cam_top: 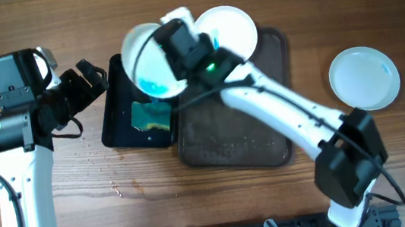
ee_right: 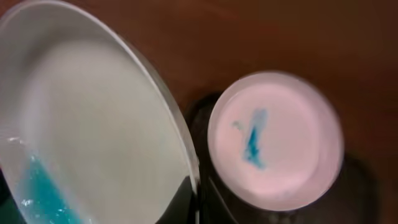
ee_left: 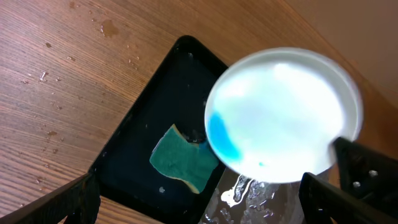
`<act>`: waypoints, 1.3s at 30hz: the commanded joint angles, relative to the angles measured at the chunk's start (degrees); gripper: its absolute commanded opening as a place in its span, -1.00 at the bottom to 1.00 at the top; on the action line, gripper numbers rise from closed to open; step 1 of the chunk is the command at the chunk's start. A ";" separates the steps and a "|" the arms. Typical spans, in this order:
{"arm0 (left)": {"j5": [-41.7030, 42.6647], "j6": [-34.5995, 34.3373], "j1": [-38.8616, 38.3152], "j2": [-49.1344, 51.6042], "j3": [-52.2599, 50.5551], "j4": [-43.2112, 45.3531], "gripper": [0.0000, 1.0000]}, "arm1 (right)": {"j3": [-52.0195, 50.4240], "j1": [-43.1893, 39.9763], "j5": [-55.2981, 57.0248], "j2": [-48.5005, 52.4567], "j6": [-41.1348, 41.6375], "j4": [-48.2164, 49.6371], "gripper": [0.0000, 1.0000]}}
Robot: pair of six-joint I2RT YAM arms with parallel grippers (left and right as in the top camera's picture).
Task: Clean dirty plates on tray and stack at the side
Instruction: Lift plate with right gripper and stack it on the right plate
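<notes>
My right gripper (cam_top: 174, 49) is shut on the rim of a white plate (cam_top: 145, 63) with a blue stain and holds it tilted above the small black tray (cam_top: 123, 122). The same plate fills the left of the right wrist view (ee_right: 93, 137) and shows in the left wrist view (ee_left: 283, 118). A second white plate (cam_top: 232, 27) with a blue stain lies on the big brown tray (cam_top: 236, 136); it also shows in the right wrist view (ee_right: 277, 140). A green sponge (cam_top: 151, 117) lies in the black tray. My left gripper (cam_top: 90, 79) is open and empty, left of the black tray.
A white plate (cam_top: 364, 76) with a small blue stain lies on the table at the right. Water drops lie on the wood left of and below the black tray. The brown tray's surface is wet (ee_left: 249, 193).
</notes>
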 commanded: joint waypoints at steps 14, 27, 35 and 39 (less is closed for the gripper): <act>0.66 0.31 0.33 -0.15 0.66 0.04 1.00 | 1.25 13.55 34.36 -1.31 -27.04 14.03 -0.91; 0.66 0.31 0.33 -0.15 0.66 0.07 1.00 | 1.22 13.46 34.34 -1.31 -25.99 14.08 -0.91; 0.66 0.31 0.33 -0.15 0.66 0.07 1.00 | 1.18 11.67 29.51 -1.29 -32.85 15.76 -0.91; 0.66 0.31 0.33 -0.15 0.66 0.07 1.00 | 1.18 11.50 31.89 -1.49 -49.03 21.64 -0.91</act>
